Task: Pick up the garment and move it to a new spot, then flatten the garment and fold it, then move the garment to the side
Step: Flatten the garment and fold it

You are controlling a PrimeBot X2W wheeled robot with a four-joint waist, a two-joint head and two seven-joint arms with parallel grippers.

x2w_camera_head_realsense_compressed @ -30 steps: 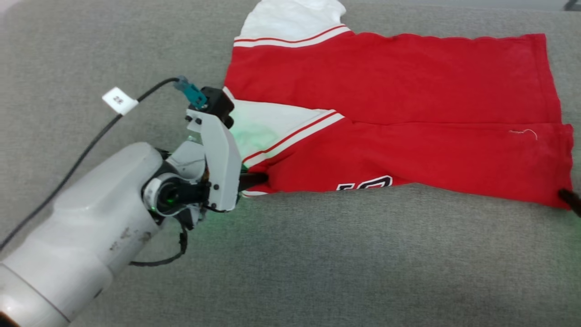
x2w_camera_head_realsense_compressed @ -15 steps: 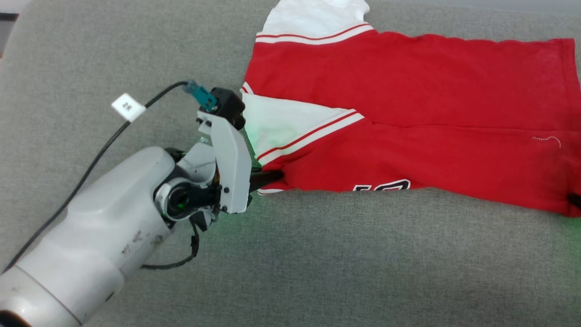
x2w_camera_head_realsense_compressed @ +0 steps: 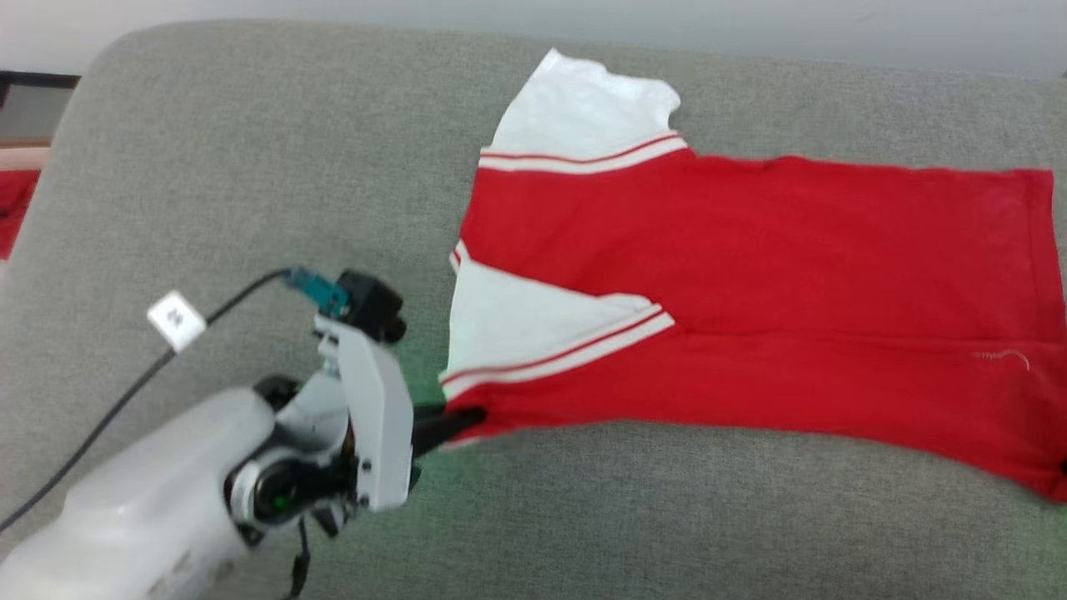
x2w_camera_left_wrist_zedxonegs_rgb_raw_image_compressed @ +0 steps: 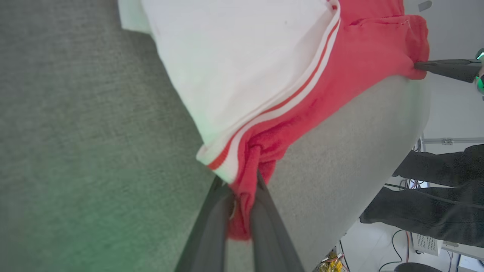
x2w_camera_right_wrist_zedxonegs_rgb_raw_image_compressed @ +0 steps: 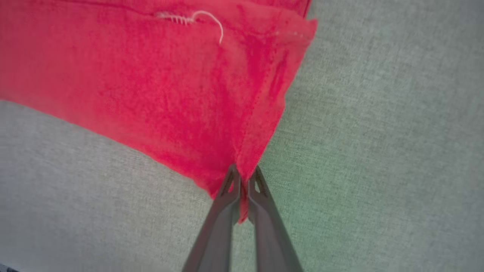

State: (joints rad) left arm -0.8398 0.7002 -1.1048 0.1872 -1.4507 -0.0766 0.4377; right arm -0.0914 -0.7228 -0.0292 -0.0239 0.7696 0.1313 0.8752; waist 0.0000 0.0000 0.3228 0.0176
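The garment, red with white sleeves and striped trim, lies spread on the grey cushion. My left gripper is shut on its near left corner, just below the white sleeve. In the left wrist view the fingers pinch bunched red cloth of the garment. My right gripper is shut on the near right hem corner of the garment. That right gripper also appears at the far corner in the left wrist view. The near edge is stretched between both grips.
The cushion's rounded back edge meets a pale wall. A small red cloth lies beyond the left edge. A black cable with a white tag trails from my left wrist. A person's dark-trousered legs stand beyond the cushion's edge.
The head camera has tilted, so the whole scene sits lower. The lettering at the near edge has gone from sight. The right gripper has shut on the hem corner; the left keeps its hold.
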